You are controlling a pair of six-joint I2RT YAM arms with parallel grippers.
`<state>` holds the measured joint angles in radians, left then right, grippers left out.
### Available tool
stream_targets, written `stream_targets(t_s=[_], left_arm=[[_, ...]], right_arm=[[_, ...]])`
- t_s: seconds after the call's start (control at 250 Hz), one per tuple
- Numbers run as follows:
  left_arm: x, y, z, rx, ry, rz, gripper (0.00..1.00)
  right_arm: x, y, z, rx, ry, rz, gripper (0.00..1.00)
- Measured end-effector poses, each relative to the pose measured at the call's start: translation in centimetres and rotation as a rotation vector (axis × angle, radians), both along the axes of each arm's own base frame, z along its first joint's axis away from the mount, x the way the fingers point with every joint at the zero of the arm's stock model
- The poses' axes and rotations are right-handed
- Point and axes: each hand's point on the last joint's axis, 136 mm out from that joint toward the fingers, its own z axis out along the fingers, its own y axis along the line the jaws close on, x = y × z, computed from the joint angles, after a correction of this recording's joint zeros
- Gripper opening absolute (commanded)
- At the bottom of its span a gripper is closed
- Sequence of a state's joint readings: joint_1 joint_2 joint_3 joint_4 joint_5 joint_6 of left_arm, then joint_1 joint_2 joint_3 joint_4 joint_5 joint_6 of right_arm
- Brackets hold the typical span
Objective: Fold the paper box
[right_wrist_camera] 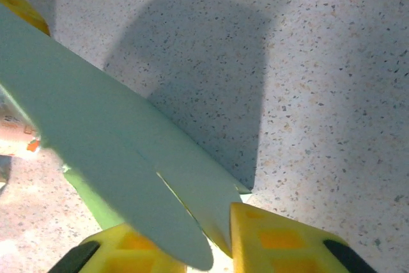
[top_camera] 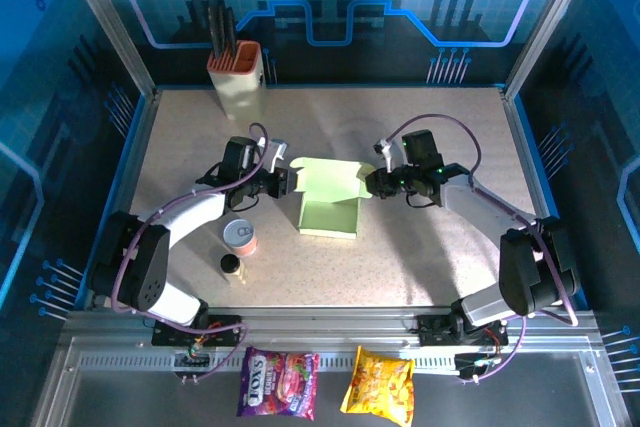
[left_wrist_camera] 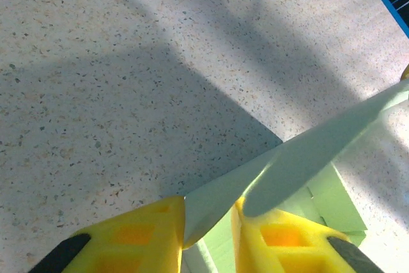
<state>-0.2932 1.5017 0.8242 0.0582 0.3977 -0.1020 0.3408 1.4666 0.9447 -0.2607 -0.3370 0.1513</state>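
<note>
Both grippers are closing on the paper box (top_camera: 328,209), sitting near the middle of the desk (top_camera: 430,257): the left gripper (top_camera: 284,183) is straddling its left flap, the right gripper (top_camera: 371,184) its right flap.

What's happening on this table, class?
Two robot arms are working on a pale green cardboard box that sits partly formed and open in the middle of the table. The left pincer straddles its left flap and the right pincer its right flap. Neither is clamped tight yet. The box is not yet folded shut.
</note>
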Motion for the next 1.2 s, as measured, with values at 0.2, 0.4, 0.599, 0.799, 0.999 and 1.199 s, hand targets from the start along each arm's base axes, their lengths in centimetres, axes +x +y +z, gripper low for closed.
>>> stream_targets(t_s=[0.2, 0.4, 0.599, 0.799, 0.999, 1.199], left_arm=[[-0.2, -0.2, 0.0, -0.009, 0.005, -0.011, 0.15], [-0.2, -0.3, 0.1, -0.013, 0.008, -0.014, 0.15], [-0.3, -0.4, 0.0, -0.006, 0.015, -0.013, 0.16], [-0.4, -0.6, 0.1, 0.023, 0.021, -0.005, 0.14], [-0.3, -0.7, 0.1, 0.047, 0.019, 0.014, 0.07], [-0.1, -1.0, 1.0, 0.052, -0.011, 0.036, 0.04]], right_arm=[[0.0, 0.3, 0.1, -0.017, -0.012, 0.002, 0.1], [0.1, 0.4, 0.1, -0.043, -0.026, -0.005, 0.06], [-0.2, 0.7, 0.4, -0.091, -0.051, -0.019, 0.02], [-0.6, 1.2, 1.2, -0.135, -0.098, -0.041, 0.0], [-0.2, 1.1, 1.9, -0.171, -0.14, -0.124, 0.0], [0.7, 0.9, 2.7, -0.175, -0.182, -0.27, 0.0]])
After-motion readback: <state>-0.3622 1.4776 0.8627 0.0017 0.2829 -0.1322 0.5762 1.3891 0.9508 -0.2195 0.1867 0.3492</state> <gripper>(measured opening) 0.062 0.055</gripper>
